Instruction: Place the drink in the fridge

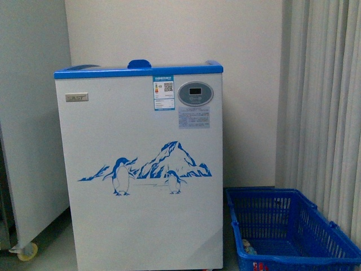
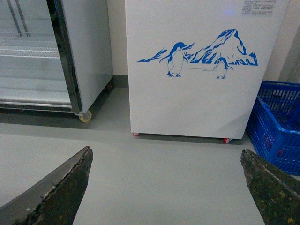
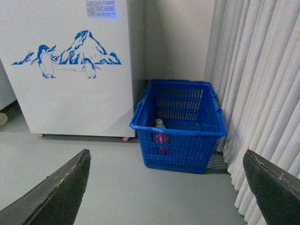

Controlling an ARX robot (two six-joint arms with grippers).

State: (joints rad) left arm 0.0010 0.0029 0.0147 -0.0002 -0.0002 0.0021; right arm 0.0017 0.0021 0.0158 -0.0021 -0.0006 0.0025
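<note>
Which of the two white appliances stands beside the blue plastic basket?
The white chest freezer with blue penguin graphic; the plain grey-white wheeled cabinet stands on its other side.

All three views face the fridge (image 1: pixel 141 130), wrist cameras from lower.

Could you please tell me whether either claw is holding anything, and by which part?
Nothing: left claw and right claw are open, empty; the drink sits in the basket.
</note>
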